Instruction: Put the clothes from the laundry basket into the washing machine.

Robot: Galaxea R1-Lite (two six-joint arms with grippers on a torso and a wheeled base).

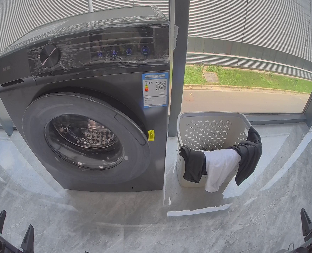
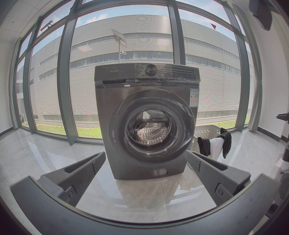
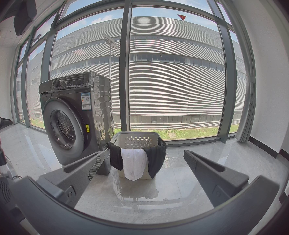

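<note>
A blue-and-white label is stuck high on the washing machine front. A small yellow sticker is placed beside its shut round door. The laundry basket is set on the floor just right of the machine, at the window edge, with open floor left before both. Black clothes and a white garment are draped over its front rim. The left claw and right claw are held wide open, with nothing gripped.

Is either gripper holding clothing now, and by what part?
Nothing is held: the left gripper and right gripper are open; clothes hang over the laundry basket rim.
</note>
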